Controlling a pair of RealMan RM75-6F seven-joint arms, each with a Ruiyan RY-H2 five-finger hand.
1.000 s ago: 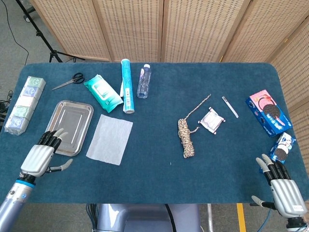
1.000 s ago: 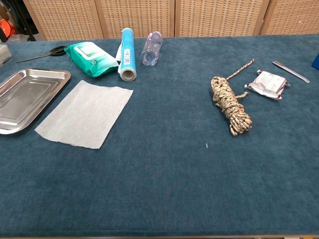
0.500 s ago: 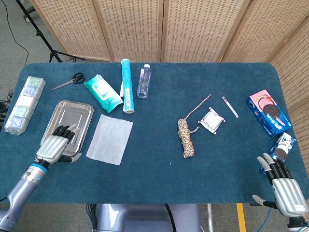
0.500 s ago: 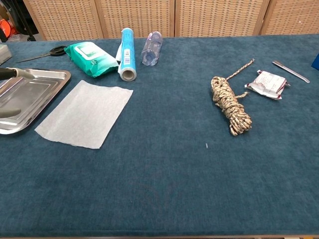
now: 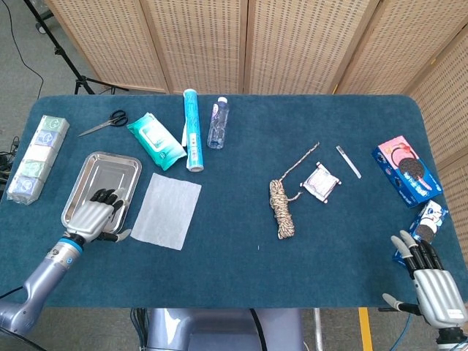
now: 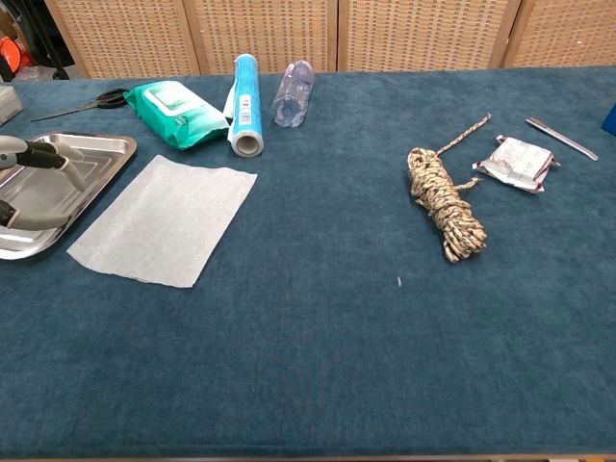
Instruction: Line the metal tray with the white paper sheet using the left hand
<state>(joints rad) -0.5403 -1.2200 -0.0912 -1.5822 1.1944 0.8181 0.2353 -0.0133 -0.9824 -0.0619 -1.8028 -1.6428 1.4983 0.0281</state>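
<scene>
The left hand (image 5: 95,213) had moved right over the metal tray (image 5: 103,178), empty, fingers spread, nearer the white paper sheet (image 5: 166,210), which lay flat beside the tray as before. The right hand (image 5: 431,281) stayed open at the table's (image 5: 241,146) edge.

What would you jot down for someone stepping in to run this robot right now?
Left hand: over the near end of the metal tray, fingers apart, holding nothing.
Right hand: idle at the table's near right corner, fingers apart, holding nothing.
White paper sheet: flat on the cloth just right of the tray, untouched.
Done: nothing yet; the tray is bare.
Left: move the left hand right to the sheet, pick it up, lay it inside the tray.
</scene>
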